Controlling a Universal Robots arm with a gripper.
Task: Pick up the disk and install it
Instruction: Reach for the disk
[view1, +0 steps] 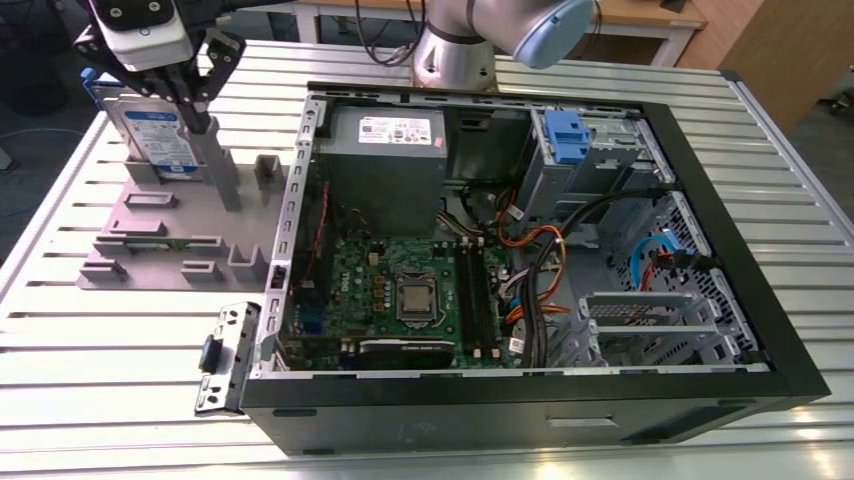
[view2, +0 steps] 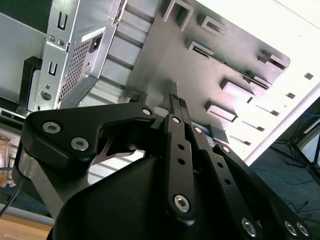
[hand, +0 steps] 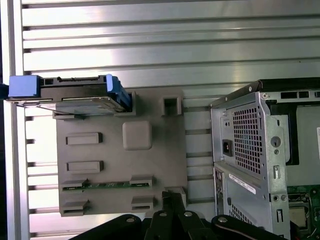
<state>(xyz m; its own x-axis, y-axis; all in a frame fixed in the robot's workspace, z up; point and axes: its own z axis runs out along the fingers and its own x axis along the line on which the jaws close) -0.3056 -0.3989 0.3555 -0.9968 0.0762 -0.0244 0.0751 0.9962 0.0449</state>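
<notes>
1. Disk (view1: 151, 140): it stands on edge in a slot of the grey fixture plate (view1: 147, 235), at the plate's corner nearest the counter's (view1: 120, 350) far corner on the exterior view's left. The labelled face is upright and a blue bracket frames it. In the first wrist view the disk (hand: 75, 95) is seen edge-on, with its thin upper edge parallel to the counter's slats. I cannot tell whether its longer side is the upright one.
2. My pincer (view1: 200, 118): in the exterior view it hangs with fingers pointing down, and the tips show in front of the disk's upper part. The fingers are closed on each other with nothing between them. The second wrist view shows the pincer (view2: 175, 102) with the same closed tips above the plate.
3. Governing relation: in the first wrist view my pincer (hand: 172, 196) shows against the end of the fixture plate (hand: 110, 150) opposite the disk, with the plate's grey holders between them. I judge that I am above the disk and apart from it. From my tips it lies lower and toward the counter's far corner, its thin dimension set across the slats.
4. Computer case (view1: 534, 388): it lies open on its side just beside the plate, across the counter's middle toward the exterior view's right. The blue latch (view1: 567, 135) sits at the case's far side, well apart from the disk.
</notes>
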